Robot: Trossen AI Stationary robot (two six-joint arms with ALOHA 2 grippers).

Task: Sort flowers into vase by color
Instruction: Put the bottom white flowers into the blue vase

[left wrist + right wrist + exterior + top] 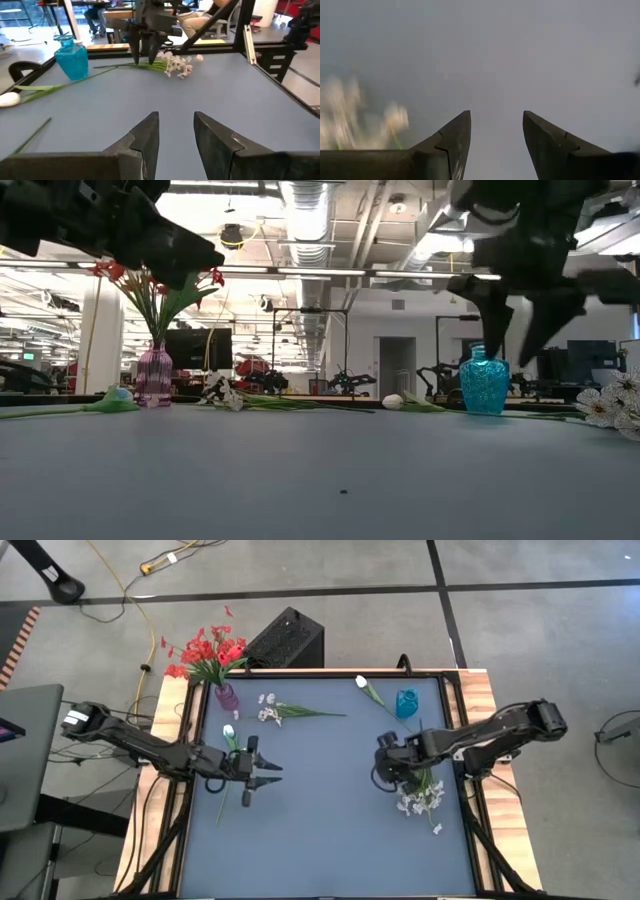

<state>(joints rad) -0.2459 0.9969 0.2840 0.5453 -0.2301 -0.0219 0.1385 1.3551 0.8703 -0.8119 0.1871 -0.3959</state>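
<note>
Left to right, top-down. Purple vase at the far-left corner of the mat holds the red flowers; nothing red is left loose that I can see.

Your left gripper hovers mid-left, jaws parted and empty, pointing across the mat toward the right arm. A pale tulip lies just behind it, stalk running under the arm toward the near edge, so it sits behind the jaws, not ahead of them. A white sprig lies near the purple vase, stalk pointing right.

Centre-right: a white bud lies at the far edge, stalk slanting toward the blue vase, which looks empty.

Your right gripper hangs above the mat just near-side of the blue vase, jaws apart, nothing between them. The white cluster lies just beside it, on the near side, blooms nearest the near edge, stalk running back up under the wrist toward the vase. In the right wrist view the blooms sit off to one side of the jaws, not between them.

Judgement: right arm is clearly nearer. Shift the jaws sideways over the stalk and close across it, not along it.
</note>
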